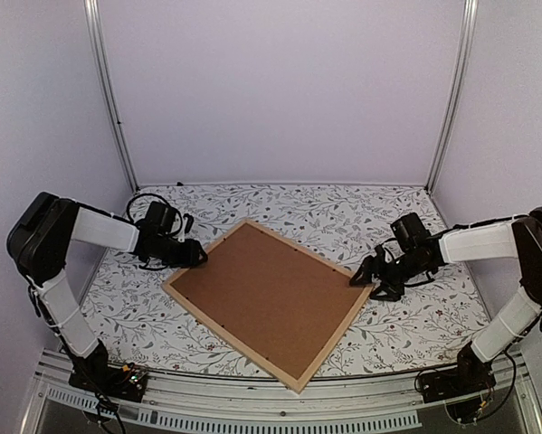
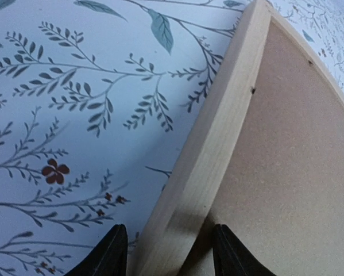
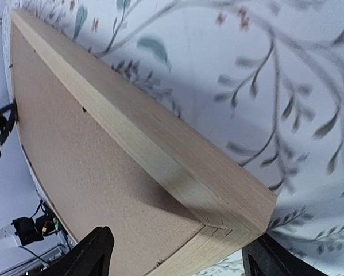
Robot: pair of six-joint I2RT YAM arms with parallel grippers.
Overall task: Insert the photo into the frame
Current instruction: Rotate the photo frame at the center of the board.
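Observation:
The frame (image 1: 232,336), thin light wood strips, lies flat and turned diagonally on the table with a plain brown backing board (image 1: 271,294) filling it. The photo is hidden. My left gripper (image 1: 198,257) is at the frame's left edge. In the left wrist view it (image 2: 169,253) stands open, one finger on each side of the wood strip (image 2: 217,132). My right gripper (image 1: 359,278) is at the frame's right corner. In the right wrist view it (image 3: 180,253) is wide open across that corner (image 3: 160,138), one finger over the board (image 3: 85,172).
A cloth with a leaf and flower print (image 1: 406,316) covers the table. White walls with two metal posts (image 1: 112,99) close in the back and sides. A metal rail (image 1: 252,407) runs along the near edge.

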